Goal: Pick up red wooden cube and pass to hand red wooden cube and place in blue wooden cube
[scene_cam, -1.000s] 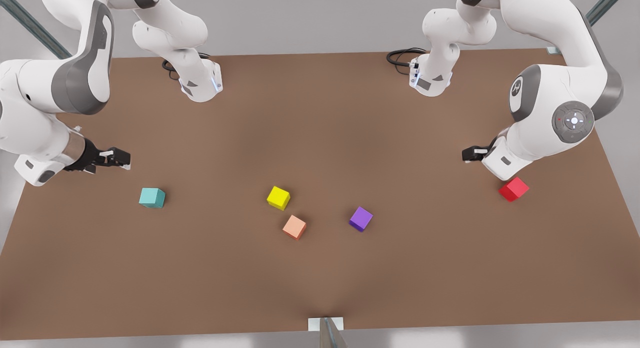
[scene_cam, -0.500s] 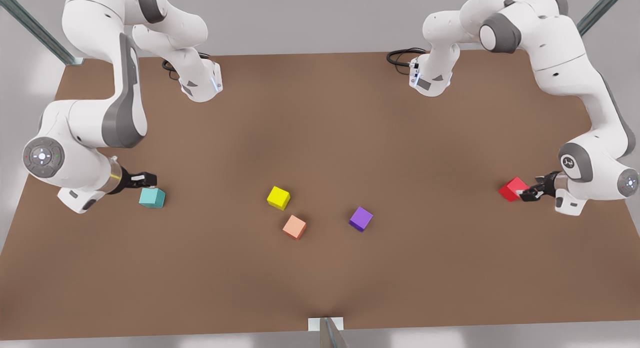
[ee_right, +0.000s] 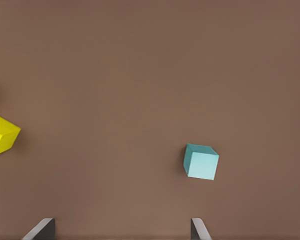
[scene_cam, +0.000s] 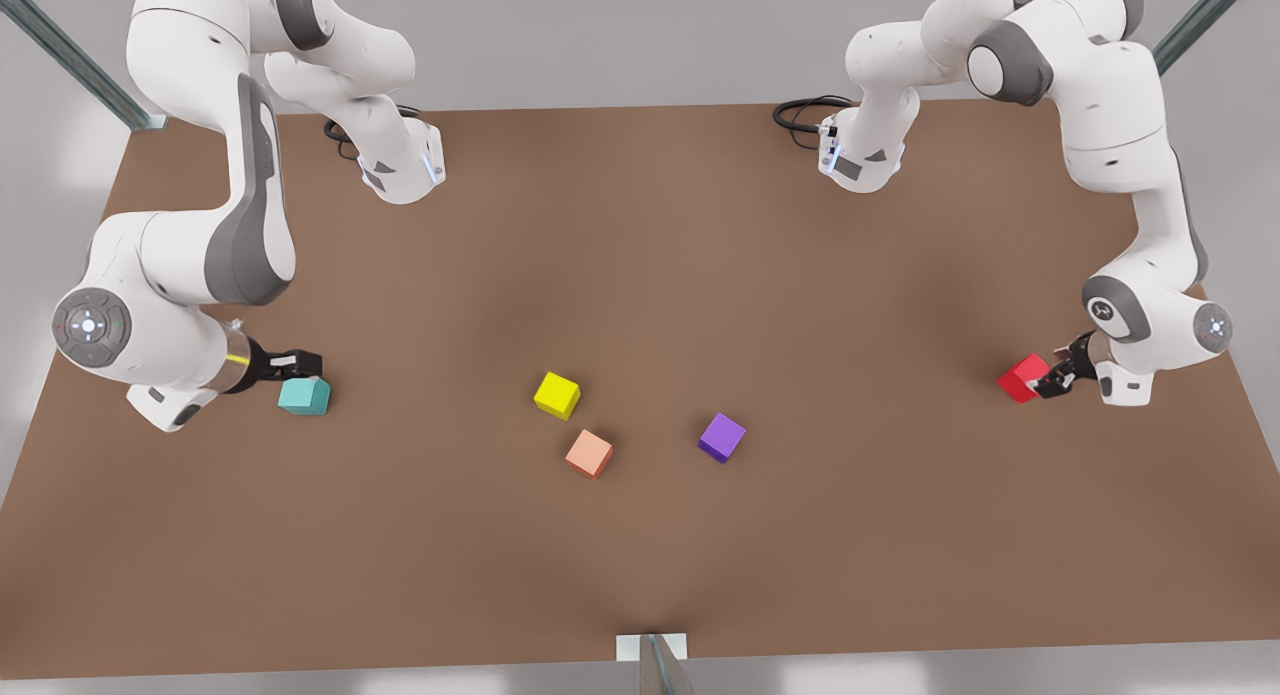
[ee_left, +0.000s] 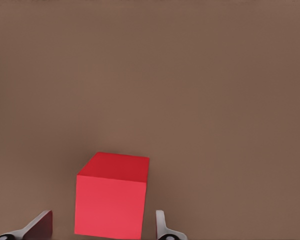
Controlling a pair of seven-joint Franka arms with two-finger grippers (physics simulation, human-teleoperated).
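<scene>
No legible text, label, brand, number or sign appears on any surface. The cubes' faces are plain, and the brown table [scene_cam: 640, 275] bears no markings. The small marks on the arms' joints and bases cannot be read as characters.

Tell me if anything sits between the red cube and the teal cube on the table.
Yes. The purple cube, salmon-orange cube and yellow cube sit on the table between the red cube and teal cube, near the straight path.
</scene>
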